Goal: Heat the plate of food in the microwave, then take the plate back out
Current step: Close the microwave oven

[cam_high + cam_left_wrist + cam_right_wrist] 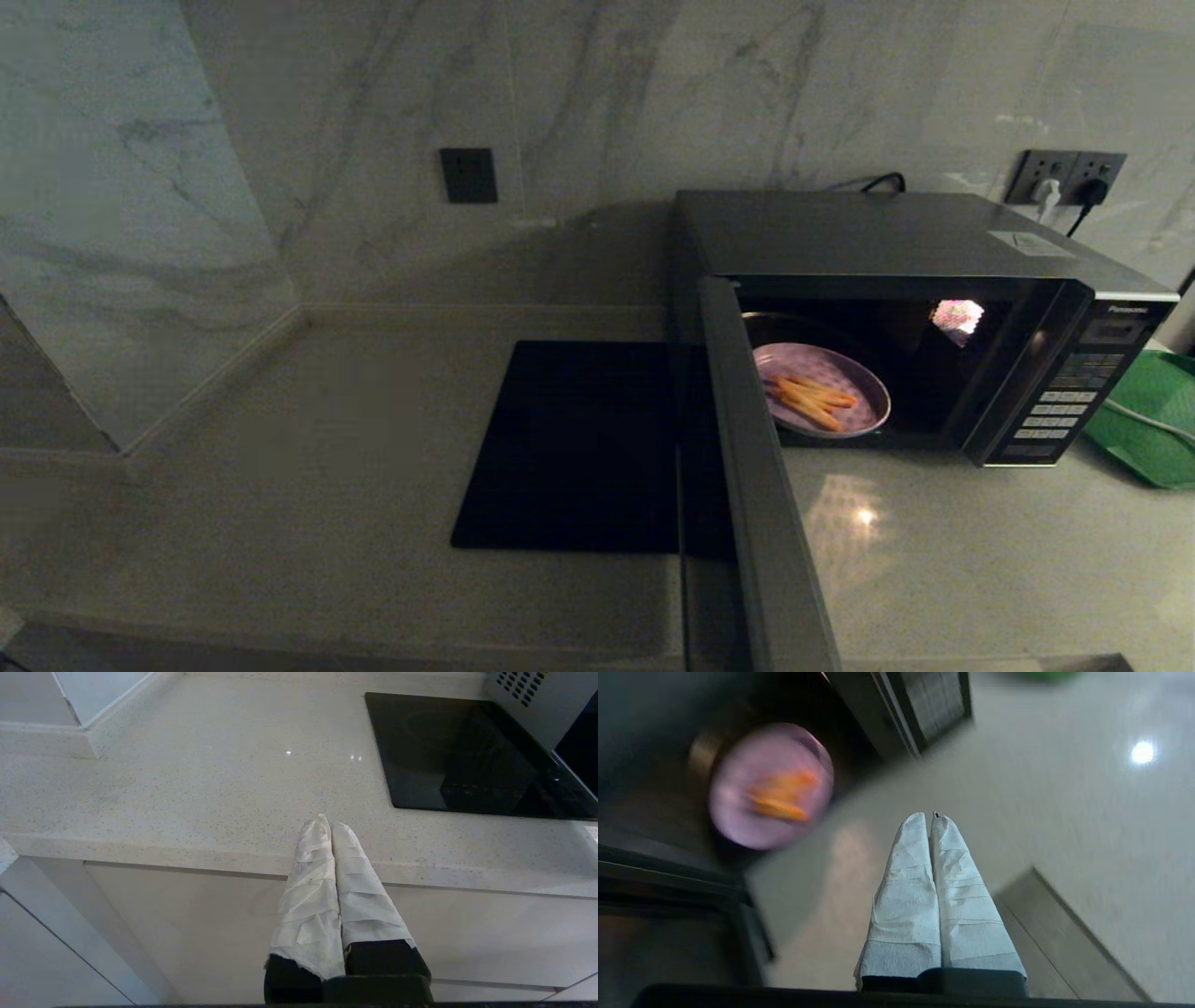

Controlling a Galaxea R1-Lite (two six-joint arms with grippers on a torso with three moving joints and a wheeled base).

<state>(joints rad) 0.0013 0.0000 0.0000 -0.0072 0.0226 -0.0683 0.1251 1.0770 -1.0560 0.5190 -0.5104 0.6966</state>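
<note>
Microwave door stood open with the plate of food inside; both grippers hung empty off the counter edge.

Nearest, the left gripper [331,823] hovered at the counter's [280,485] front edge, its wrapped fingers pressed together on nothing. The right gripper [933,815] hung over the counter before the oven, fingers likewise together and empty. In the head view, the open door [756,485] ran from 6 o'clock toward centre, the black mat [579,448] at its 9 o'clock. Beyond, the plate of food [822,389] sat in the microwave [924,308] cavity, at its left side. The green tray [1153,420] lay at the oven's 3 o'clock, wall sockets [1064,177] farthest back.
</note>
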